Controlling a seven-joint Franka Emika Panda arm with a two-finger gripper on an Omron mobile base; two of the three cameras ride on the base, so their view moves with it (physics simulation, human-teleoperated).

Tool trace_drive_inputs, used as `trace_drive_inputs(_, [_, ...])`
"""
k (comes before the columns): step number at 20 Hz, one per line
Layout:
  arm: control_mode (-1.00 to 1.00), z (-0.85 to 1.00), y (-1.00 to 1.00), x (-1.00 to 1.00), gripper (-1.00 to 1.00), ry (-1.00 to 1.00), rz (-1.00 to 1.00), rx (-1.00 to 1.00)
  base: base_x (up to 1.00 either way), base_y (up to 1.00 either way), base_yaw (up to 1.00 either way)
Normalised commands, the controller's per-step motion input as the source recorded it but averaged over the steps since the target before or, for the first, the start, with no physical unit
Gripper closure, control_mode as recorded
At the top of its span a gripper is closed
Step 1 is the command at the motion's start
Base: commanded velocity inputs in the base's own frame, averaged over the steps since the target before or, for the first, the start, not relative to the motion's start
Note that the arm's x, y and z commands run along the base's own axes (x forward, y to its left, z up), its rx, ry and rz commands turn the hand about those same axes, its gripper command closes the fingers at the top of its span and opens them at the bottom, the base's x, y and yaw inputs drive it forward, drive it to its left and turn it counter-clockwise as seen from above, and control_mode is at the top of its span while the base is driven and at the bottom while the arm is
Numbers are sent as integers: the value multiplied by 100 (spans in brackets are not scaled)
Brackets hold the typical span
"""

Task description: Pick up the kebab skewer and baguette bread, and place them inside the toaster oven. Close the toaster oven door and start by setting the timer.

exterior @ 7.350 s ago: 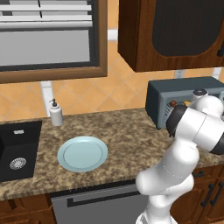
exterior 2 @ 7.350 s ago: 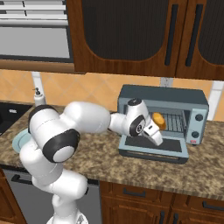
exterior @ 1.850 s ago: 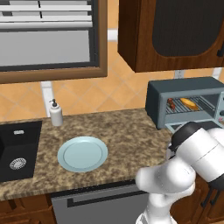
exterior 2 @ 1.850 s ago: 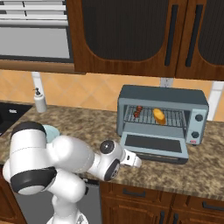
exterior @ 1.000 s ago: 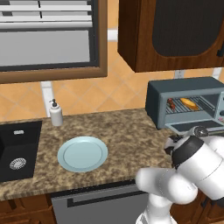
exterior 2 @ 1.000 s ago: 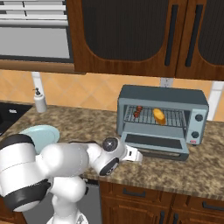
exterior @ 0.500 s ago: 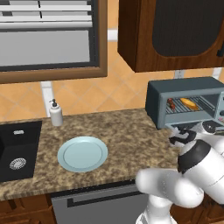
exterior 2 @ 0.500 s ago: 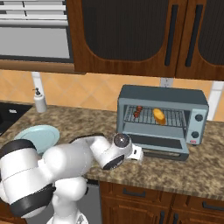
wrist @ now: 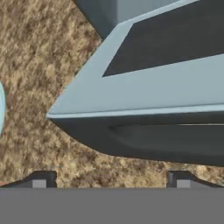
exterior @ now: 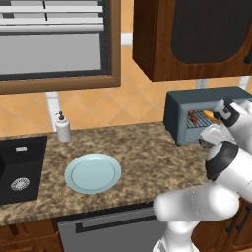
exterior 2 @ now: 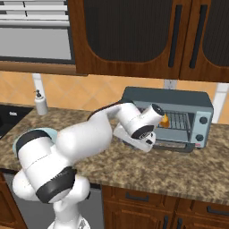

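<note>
My fingers (wrist: 39,180) are spread wide, holding nothing. The door (wrist: 144,94) is tilted partway up just ahead, its edge crosswise.

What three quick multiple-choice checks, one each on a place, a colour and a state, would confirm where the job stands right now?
1. Where is the baguette bread?
A. on the plate
B. inside the toaster oven
C. in the sink

2. What colour is the plate?
A. pale blue
B. red
C. black

3. How does the toaster oven door stand?
A. shut upright
B. taken off
C. partly open

Answers: 1 B, a golden piece shows on the rack behind the arm. 2 A, the round plate on the counter is pale blue. 3 C, the hand view shows the panel tilted partway up over the counter, with the open gripper just below its front edge.
</note>
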Motion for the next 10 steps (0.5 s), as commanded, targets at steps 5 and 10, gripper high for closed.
trace_drive_inputs(5, [-100,15,17,51,-100,-23,0,0,0,0,0])
trace_drive_inputs(10, [-100,-5,38,30,-100,-34,-2,0,0,0,0])
